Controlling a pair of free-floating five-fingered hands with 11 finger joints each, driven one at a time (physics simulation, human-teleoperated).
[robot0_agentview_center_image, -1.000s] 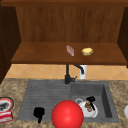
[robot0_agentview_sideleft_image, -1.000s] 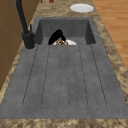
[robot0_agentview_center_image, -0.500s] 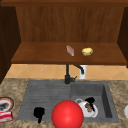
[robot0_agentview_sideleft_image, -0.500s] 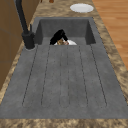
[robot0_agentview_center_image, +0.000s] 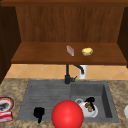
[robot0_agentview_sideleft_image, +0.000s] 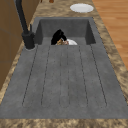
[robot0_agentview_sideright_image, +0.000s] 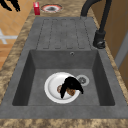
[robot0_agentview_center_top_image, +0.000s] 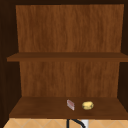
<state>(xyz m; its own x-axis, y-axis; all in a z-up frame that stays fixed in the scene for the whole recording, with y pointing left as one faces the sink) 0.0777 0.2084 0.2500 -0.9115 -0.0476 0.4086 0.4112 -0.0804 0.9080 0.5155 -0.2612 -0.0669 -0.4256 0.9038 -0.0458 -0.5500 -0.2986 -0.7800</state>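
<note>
Brown food scrap (robot0_agentview_sideright_image: 70, 91) sits on the white plate (robot0_agentview_sideright_image: 53, 86) at the bottom of the sink basin (robot0_agentview_sideright_image: 40, 62), directly beneath my right hand (robot0_agentview_sideright_image: 71, 85), whose fingers curl down onto it, apparently pinching it (the front view shows the same, hand (robot0_agentview_center_image: 89, 102) over plate (robot0_agentview_center_image: 93, 112)). My left hand (robot0_agentview_center_image: 38, 112) hangs well apart in front of the counter's front edge, fingers loosely down, holding nothing. So the right hand is clearly the nearer one, with the scrap straight below it.
</note>
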